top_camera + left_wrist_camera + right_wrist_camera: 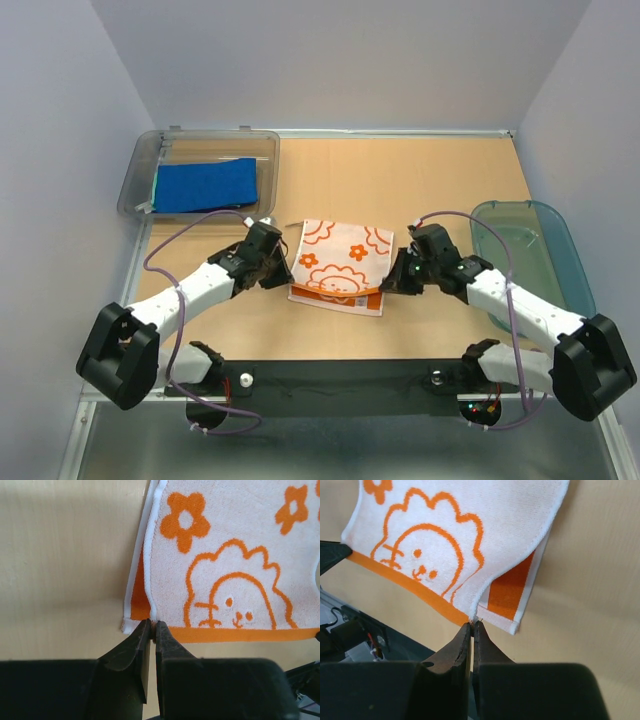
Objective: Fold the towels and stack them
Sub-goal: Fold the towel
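**Top external view: flower towel (340,262) pinched at both near corners**

Little crowds the flower towel, which lies doubled over on the table (440,180) between the two arms. Well off to its left and farther back, a clear grey bin (133,190) holds the blue towel (205,185), which lies flat inside. Well off to its right sits the teal basket (572,262), close by the right forearm. A purple cable loops over each arm, and neither loop touches the cloth.

Beyond the towel's far edge the wood is bare all the way to the back wall. That is the widest free space. On the near side a narrow band of table separates the towel from the black base strip (330,385).

Both arms reach out from their bases and bend inward, so their wrists face each other across the towel's near edge.

- **Left gripper (153,625):** its fingers are drawn narrow onto the upper layer's near-left corner, right at the white hem. The lower layer's orange border shows just outside that corner.
- **Right gripper (472,625):** it is clamped the same way on the near-right corner. The upper layer curls up off the layer beneath.
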You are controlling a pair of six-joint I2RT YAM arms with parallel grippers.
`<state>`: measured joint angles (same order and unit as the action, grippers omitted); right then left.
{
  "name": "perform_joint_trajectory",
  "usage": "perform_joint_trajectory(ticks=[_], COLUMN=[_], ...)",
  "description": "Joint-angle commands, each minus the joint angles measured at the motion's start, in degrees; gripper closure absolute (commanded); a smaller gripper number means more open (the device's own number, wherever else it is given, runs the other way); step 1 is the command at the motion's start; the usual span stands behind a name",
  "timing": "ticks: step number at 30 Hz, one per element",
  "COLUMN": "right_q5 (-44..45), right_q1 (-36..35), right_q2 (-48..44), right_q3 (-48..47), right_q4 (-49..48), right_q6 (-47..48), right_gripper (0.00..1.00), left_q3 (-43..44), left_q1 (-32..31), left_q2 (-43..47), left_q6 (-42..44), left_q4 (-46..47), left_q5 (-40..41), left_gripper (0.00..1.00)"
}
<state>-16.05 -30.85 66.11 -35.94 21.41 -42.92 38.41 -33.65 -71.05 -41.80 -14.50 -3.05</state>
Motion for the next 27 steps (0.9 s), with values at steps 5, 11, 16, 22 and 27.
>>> perform_joint_trajectory(ticks=[5, 11, 16, 22, 27], right_q5=[-2.8, -2.5, -3.1, -3.5, -2.3], right_q1=[-1.6, -3.0, -4.0, -5.4, -5.4], right_q2=[-1.0, 3.4, 6.1, 8.3, 4.7], right_q3=[1.3, 3.7, 5.4, 5.5, 4.2], right_q4=[2.9, 1.2, -0.8, -1.6, 0.5], right_q6=[-1.0, -0.9, -0.9, -0.5, 0.2], right_gripper=[0.99, 0.99, 0.98, 0.92, 0.68], left_q3=[-2.2, -6.3, -7.0, -7.5, -6.1], left_q1=[0.3, 0.3, 0.3, 0.3, 0.3], left_q2=[4.1, -0.2, -2.5, -1.6, 3.0], left_q6=[-0.1, -0.6, -0.4, -0.1, -0.5], left_q4=[-5.1, -1.1, -0.8, -2.3, -6.4], left_q5=[2.1, 0.4, 1.1, 1.1, 1.7], left_gripper=[1.00, 1.00, 1.00, 1.00, 0.89])
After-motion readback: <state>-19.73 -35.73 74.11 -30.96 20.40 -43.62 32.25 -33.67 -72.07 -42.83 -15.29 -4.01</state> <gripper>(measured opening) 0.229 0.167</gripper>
